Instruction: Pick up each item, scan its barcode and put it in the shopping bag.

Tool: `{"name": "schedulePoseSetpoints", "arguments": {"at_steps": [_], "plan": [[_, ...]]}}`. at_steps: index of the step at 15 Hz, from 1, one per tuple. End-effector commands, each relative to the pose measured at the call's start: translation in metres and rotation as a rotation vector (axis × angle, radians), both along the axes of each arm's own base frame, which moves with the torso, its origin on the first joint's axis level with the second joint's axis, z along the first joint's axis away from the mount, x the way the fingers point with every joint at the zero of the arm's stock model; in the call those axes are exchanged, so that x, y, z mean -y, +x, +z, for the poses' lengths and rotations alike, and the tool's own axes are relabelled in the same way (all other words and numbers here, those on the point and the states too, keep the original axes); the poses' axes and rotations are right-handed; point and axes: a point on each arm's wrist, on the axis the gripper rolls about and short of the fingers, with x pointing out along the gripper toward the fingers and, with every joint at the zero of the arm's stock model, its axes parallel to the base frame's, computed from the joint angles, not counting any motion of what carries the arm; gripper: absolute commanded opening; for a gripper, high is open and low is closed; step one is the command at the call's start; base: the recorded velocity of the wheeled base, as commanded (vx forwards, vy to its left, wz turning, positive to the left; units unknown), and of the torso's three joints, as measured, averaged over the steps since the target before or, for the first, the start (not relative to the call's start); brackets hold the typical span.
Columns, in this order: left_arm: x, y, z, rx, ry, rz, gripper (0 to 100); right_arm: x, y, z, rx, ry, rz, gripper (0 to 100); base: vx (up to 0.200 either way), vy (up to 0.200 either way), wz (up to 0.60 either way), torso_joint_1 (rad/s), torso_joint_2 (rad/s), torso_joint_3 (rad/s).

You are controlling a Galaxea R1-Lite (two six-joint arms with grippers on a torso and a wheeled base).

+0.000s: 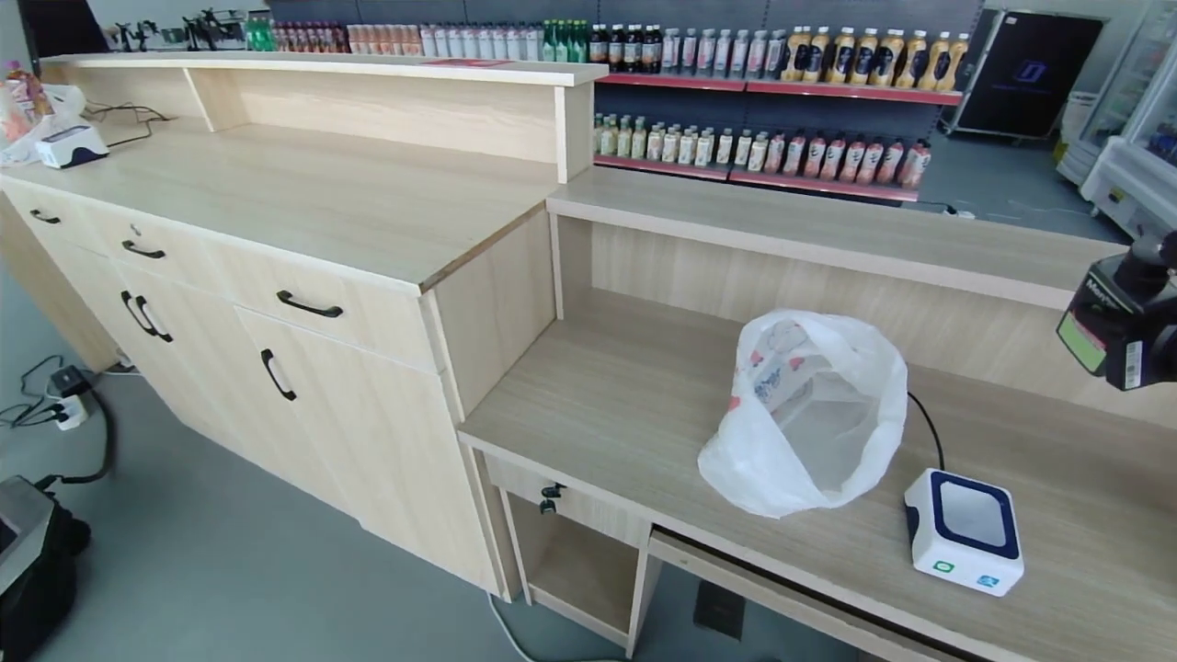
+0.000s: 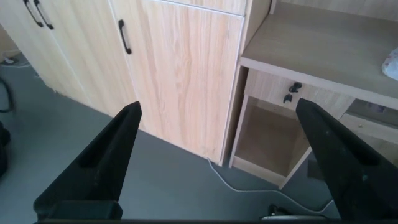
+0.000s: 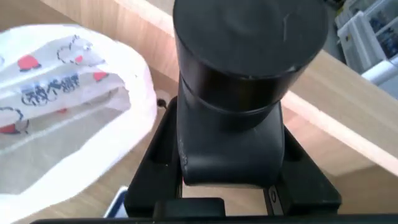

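The white plastic shopping bag (image 1: 809, 414) sits on the lower wooden counter (image 1: 625, 395) with its mouth open and tilted toward the robot. Its printed inner wall shows, but any contents are hard to make out. Just beside it on the robot's right lies the barcode scanner (image 1: 965, 531), a white box with a dark blue rim around its window. Its black cable (image 1: 929, 428) runs behind the bag and is lost there. The right gripper (image 3: 227, 168) is clamped on a black container (image 3: 249, 56). The right wrist view sees the container from above, so its round top hides most of the body and the jaws show only as dark bars at either side. In the head view the container (image 1: 1117, 336) hangs above the counter's right end, above the scanner and clear of the bag, with a green label and a barcode strip facing the camera. The picture edge cuts it off. The left gripper (image 2: 217, 106) hangs low over the grey floor in front of the cabinet doors (image 2: 186, 68), with its black fingers (image 2: 93, 168) spread wide and nothing between them. A small key (image 2: 291, 92) hangs from the drawer under the lower counter. Shelves of bottled drinks (image 1: 763, 55) line the back wall.
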Motion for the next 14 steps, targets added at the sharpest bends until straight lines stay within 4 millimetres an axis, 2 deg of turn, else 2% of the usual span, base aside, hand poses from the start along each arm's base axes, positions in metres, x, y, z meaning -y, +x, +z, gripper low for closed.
{"name": "schedulePoseSetpoints", "arguments": {"at_steps": [1, 2, 3, 5, 7, 10, 14], "plan": [[0.000, 0.000, 0.000, 0.001, 0.000, 0.000, 100, -0.020, 0.055, -0.010, 0.011, -0.007, 0.002, 0, 0.000, 0.000, 0.60, 0.007, 0.00, 0.002], [0.000, 0.000, 0.000, 0.001, 0.000, 0.000, 100, -0.026, 0.069, -0.017, 0.004, -0.007, -0.003, 0, 0.000, 0.000, 0.60, 0.002, -0.01, -0.002], [0.000, 0.000, 0.000, 0.001, 0.000, 0.000, 100, -0.033, 0.088, -0.033, -0.033, 0.024, 0.025, 0, 0.000, 0.000, 0.60, -0.002, 0.00, 0.002], [0.000, 0.000, 0.000, 0.001, 0.000, 0.000, 100, -0.045, 0.110, -0.063, -0.107, 0.097, 0.077, 0, 0.000, 0.000, 0.00, 0.000, 0.00, 0.000], [0.000, 0.000, 0.000, 0.001, 0.000, 0.000, 100, -0.057, 0.122, -0.091, -0.176, 0.163, 0.113, 0, 0.000, 0.000, 0.00, 0.000, 0.00, 0.000], [0.000, 0.000, 0.000, 0.001, 0.000, 0.000, 100, -0.058, 0.129, -0.121, -0.263, 0.203, 0.107, 0, 0.000, 0.000, 0.00, 0.000, 0.00, 0.000], [0.000, 0.000, 0.000, 0.001, 0.000, 0.000, 100, -0.054, 0.150, -0.143, -0.289, 0.228, 0.093, 0, 0.000, 0.000, 0.00, 0.000, 0.00, 0.000]]}}
